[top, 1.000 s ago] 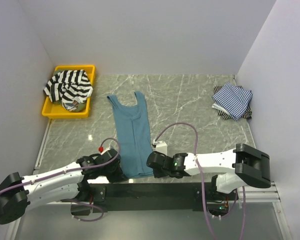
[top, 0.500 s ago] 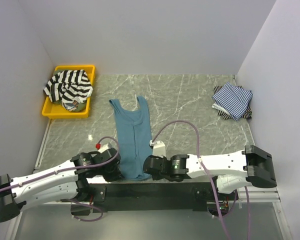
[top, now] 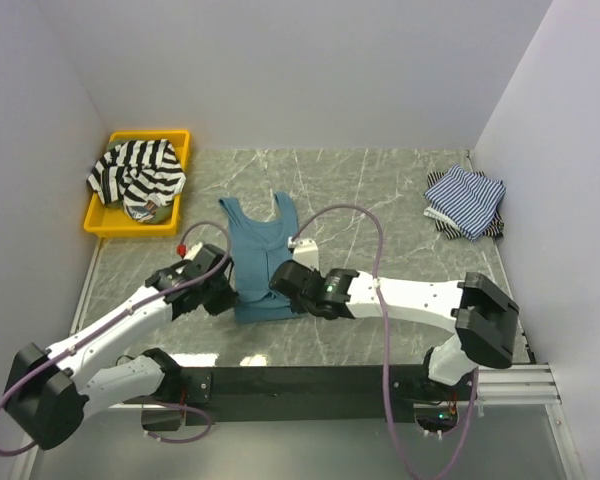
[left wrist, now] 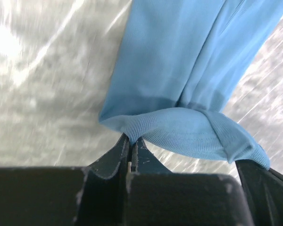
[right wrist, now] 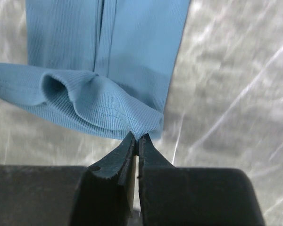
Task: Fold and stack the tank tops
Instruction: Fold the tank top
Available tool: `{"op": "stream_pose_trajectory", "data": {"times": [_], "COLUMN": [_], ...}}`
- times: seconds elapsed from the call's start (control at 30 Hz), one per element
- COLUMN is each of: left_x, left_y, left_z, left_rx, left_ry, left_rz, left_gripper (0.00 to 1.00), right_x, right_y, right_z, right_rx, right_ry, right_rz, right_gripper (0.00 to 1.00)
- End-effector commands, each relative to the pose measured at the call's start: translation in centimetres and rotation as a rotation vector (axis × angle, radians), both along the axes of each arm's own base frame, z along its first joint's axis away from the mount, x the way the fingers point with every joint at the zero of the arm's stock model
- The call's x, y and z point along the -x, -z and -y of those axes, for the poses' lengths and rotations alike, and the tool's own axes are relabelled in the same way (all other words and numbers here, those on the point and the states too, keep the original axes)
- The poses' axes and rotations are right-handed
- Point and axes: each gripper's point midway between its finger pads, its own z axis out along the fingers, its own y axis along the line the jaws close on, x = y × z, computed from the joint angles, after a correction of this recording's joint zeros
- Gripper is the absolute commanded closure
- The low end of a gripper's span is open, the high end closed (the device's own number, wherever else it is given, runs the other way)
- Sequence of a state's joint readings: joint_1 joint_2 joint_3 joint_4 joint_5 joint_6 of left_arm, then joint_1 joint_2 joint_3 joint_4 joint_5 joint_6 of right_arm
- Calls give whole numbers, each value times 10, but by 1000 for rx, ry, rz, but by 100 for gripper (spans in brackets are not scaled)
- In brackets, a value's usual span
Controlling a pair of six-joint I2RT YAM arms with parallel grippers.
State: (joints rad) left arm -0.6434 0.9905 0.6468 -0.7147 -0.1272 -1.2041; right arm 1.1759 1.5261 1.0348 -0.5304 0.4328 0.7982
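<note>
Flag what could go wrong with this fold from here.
Both pinches are thin: the left gripper and right gripper hold only the hem edge of the teal tank top, so a corner might slip out. The hem sags and bunches between them, so the fold could land creased or crooked.

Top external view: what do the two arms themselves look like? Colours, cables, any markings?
Both have white links between chunky black joints. A grey-purple cable loops loosely along the left arm and the right arm. The left wrist carries a small red tab; the right shows a green light. The left gripper and right gripper have black, tapered, scuffed fingers.
</note>
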Motion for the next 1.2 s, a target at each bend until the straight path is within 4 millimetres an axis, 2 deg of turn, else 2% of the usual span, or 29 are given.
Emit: {"op": "stream_pose_trajectory", "data": {"times": [0.0, 0.17, 0.27, 0.33, 0.47, 0.6, 0.63, 0.67, 0.7, 0.73, 0.77, 0.87, 0.97, 1.03, 1.07, 1.17], "left_x": [-41, -75, -92, -101, -121, -139, -147, -150, -153, -158, -165, -176, -183, -182, -180, -167], "left_y": [-27, -41, -42, -39, -35, -20, -19, -19, -10, -10, -12, -20, -36, -47, -48, -36], "left_z": [4, 0, -5, -9, -13, -14, -16, -12, -10, -11, -9, -3, -4, -5, -8, -19], "left_rx": [-16, -24, -31, -29, -24, -17, -14, 6, 14, 25, 38, 85, 109, 113, 111, 76], "left_ry": [19, -23, -49, -68, -85, -77, -83, -60, -48, -48, -46, -16, -21, -29, -45, -94], "left_rz": [129, 177, 189, 178, 180, 161, 172, 174, 158, 165, 189, 234, 270, 295, 290, 230], "left_gripper": [99, 99, 99, 99, 100, 99, 99, 91, 85, 77, 60, 40, 33, 33, 35, 39], "right_x": [-39, -74, -94, -108, -129, -146, -150, -155, -156, -158, -160, -162, -164, -162, -161, -156], "right_y": [-21, -31, -28, -32, -27, -20, -22, -18, -16, -17, -16, -21, -31, -33, -40, -35], "right_z": [-10, -17, -19, -21, -25, -32, -34, -33, -33, -35, -34, -29, -22, -18, -18, -17], "right_rx": [-3, 0, 10, -5, 1, -13, -19, -18, -17, -24, -23, -38, -50, -55, -73, -77], "right_ry": [13, 27, 38, 49, 46, 40, 39, 43, 44, 46, 52, 73, 94, 96, 92, 76], "right_rz": [98, 130, 128, 136, 128, 103, 103, 95, 86, 84, 80, 82, 99, 105, 113, 109], "right_gripper": [100, 100, 100, 100, 100, 100, 97, 85, 77, 69, 58, 48, 43, 43, 43, 44]}}
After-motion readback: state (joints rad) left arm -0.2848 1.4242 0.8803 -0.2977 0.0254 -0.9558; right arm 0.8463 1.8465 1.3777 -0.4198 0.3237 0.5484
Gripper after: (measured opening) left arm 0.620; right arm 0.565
